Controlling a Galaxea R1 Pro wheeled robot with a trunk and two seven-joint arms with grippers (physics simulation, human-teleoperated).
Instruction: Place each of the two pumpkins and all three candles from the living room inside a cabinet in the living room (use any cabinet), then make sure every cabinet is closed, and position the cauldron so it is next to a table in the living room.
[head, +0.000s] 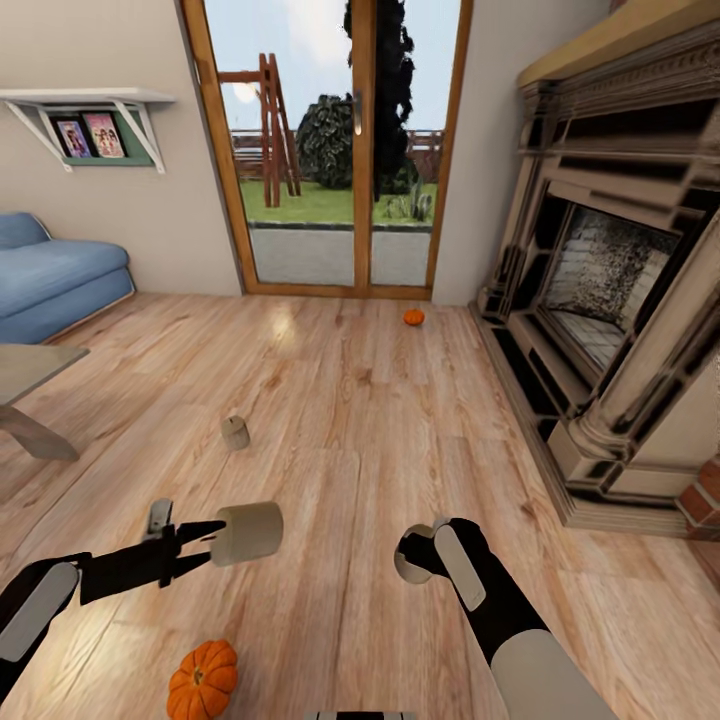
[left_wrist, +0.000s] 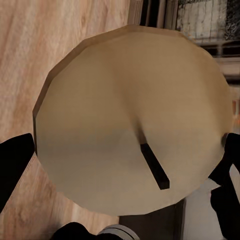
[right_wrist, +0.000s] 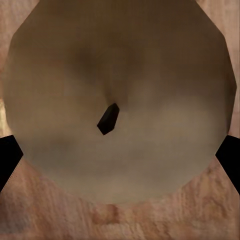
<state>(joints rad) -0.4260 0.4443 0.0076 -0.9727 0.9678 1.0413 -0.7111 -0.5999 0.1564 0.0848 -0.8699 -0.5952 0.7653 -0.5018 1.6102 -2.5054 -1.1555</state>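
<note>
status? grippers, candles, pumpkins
Left gripper shut on a candle; right gripper shut on a second candle. Third candle and both pumpkins on floor. Path ahead open.

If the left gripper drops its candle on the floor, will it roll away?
Probably yes if it lands sideways: the candle in the left gripper is a smooth round cylinder and the wood floor looks flat. Landing on a flat end, it would likely stand, like the candle on the floor.
</note>
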